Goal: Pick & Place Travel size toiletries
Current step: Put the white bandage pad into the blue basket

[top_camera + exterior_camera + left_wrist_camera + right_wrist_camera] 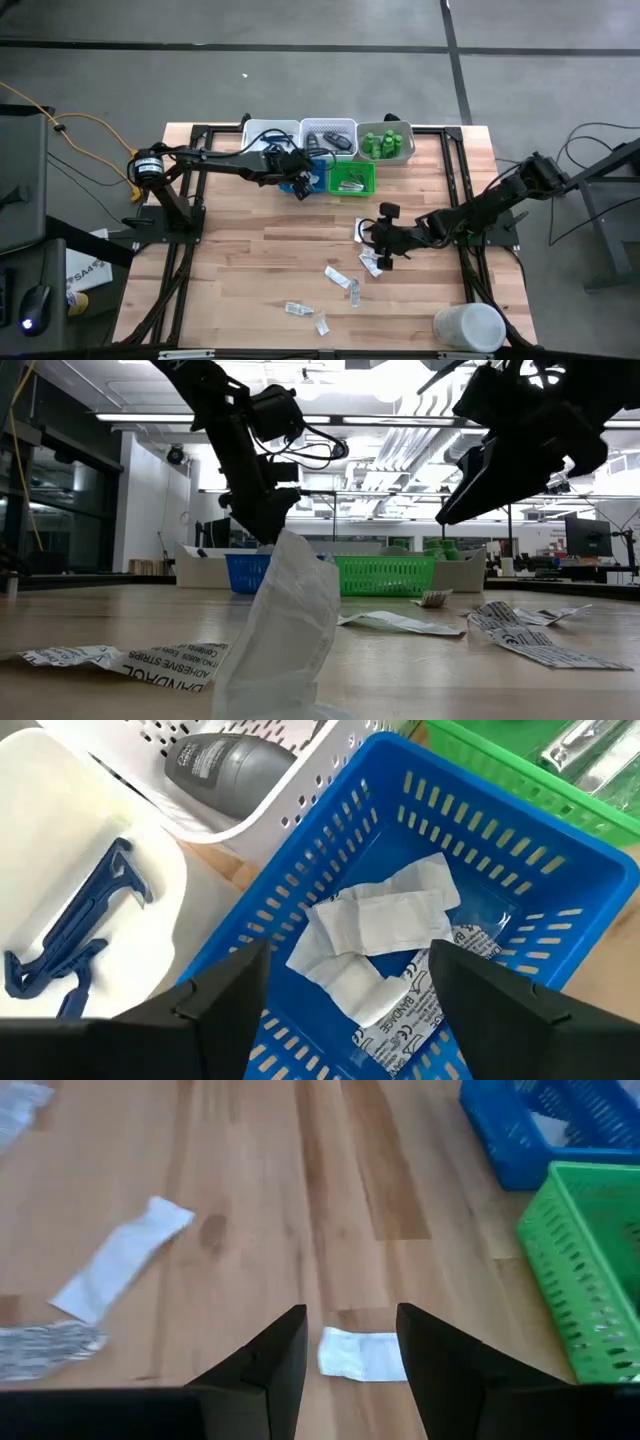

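Wooden slats make up the surface (250,250), set on a grey concrete floor, with five trays grouped near its far edge so loose toiletries can be sorted by kind. A white tray (268,133) holds blue plastic picks (70,940); a second white tray (330,128) holds dark grey pieces (225,765); a third (386,128) holds green bottles (385,145). Just in front sit a blue tray (560,890) and a green tray (352,178).

The left hand (345,995) hangs over the blue tray, fingers spread wide and holding nothing. White packets (385,925) lie in the tray directly below it, which suggests a drop just made here.

The right hand (350,1345) is low over the middle of the surface, fingers part open on either side of a flat white packet (362,1355) that lies on the wood, not gripped. This looks like the line-up for the next pick.

More packets (337,277) lie scattered toward the near edge, so plenty remains to sort. A large white container (468,327) stands at the near right corner
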